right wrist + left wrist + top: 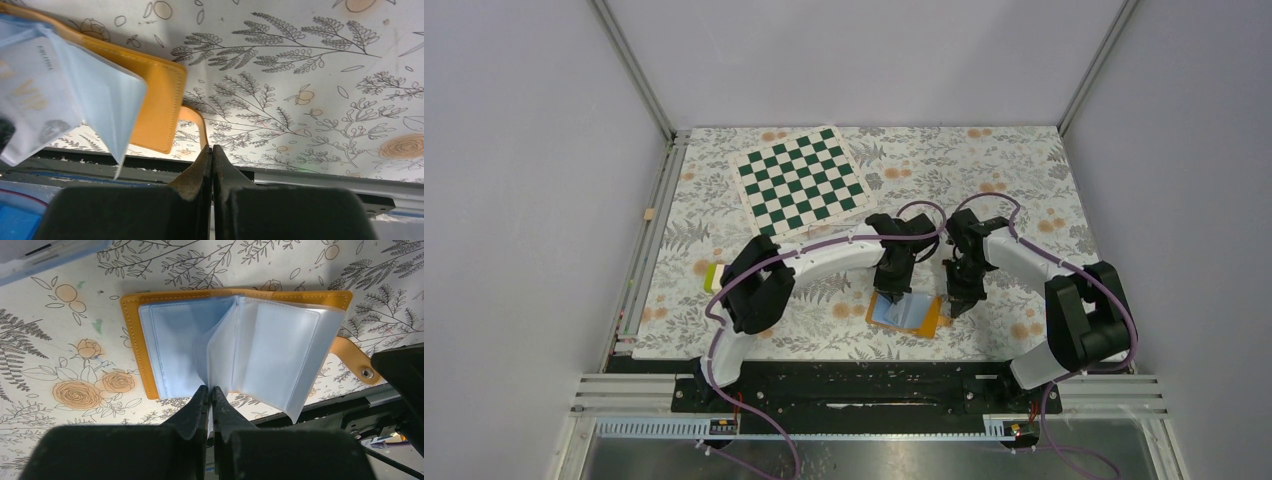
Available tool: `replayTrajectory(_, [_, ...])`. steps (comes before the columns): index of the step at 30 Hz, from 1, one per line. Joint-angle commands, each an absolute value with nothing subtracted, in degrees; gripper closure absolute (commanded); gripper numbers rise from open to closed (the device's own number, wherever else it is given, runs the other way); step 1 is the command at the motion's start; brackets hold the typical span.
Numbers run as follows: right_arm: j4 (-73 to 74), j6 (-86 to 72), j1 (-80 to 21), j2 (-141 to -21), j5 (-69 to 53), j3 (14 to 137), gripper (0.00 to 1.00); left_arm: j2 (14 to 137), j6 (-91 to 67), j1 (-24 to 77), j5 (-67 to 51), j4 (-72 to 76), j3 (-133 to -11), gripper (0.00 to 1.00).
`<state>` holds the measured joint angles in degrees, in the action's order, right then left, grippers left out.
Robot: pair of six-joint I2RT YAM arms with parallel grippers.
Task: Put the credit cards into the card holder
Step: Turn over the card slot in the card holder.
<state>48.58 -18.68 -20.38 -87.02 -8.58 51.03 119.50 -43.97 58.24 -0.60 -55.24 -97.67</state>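
Lying open on the tabletop (984, 160) near its front edge, the card holder (135, 340) sits between both tools. Likely light and floppy. The clear sleeves look slippery, so the stiffer orange cover or the strap (192, 117) is the better hold. Left tool (210, 390) is clenched on a sleeve leaf's edge. Right tool (212, 150) is clenched at the strap tip; grip unclear. Clear box (45, 255) near, chessboard (801, 182) well apart, neither obstructing.
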Motion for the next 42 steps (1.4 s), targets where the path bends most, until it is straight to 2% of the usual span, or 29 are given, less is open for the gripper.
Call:
replayTrajectory(1, [51.35, -18.07, -20.13, -88.2, -5.65, 51.59, 1.0, 117.37, -43.59, 57.87, 1.75, -56.76, -97.47, 1.0])
replayTrajectory(6, [49.6, -19.0, -20.13, -90.44, -6.21, 49.34, 1.0, 117.96, -44.11, 58.15, -2.52, -53.68, -98.01, 0.98])
replayTrajectory(11, [48.5, -19.27, -20.13, -91.92, -7.14, 48.94, 1.0, 119.17, -44.44, 58.7, -6.24, -51.62, -99.17, 0.9])
replayTrajectory(15, [48.14, -19.17, -20.13, -92.67, -7.63, 49.38, 1.0, 119.11, -45.53, 59.02, -10.07, -47.77, -97.72, 0.8])
replayTrajectory(19, [48.06, -19.3, -20.13, -92.15, -7.66, 49.56, 1.0, 118.15, -47.61, 59.06, -15.86, -41.26, -93.85, 0.64])
replayTrajectory(22, [48.03, -19.49, -20.17, -91.51, -7.71, 49.78, 1.0, 118.06, -49.07, 59.06, -19.35, -36.98, -91.38, 0.58])
replayTrajectory(31, [48.12, -19.77, -19.96, -88.85, -7.45, 50.5, 1.0, 118.9, -54.31, 59.06, -26.6, -23.08, -84.32, 0.55])
replayTrajectory(36, [48.48, -19.56, -19.34, -87.52, -7.23, 51.62, 1.0, 121.09, -55.39, 59.23, -26.84, -21.4, -82.82, 0.54])
replayTrajectory(42, [49.0, -18.96, -18.56, -86.14, -7.28, 53.05, 1.0, 120.64, -57.92, 59.24, -29.22, -13.88, -79.24, 0.45])
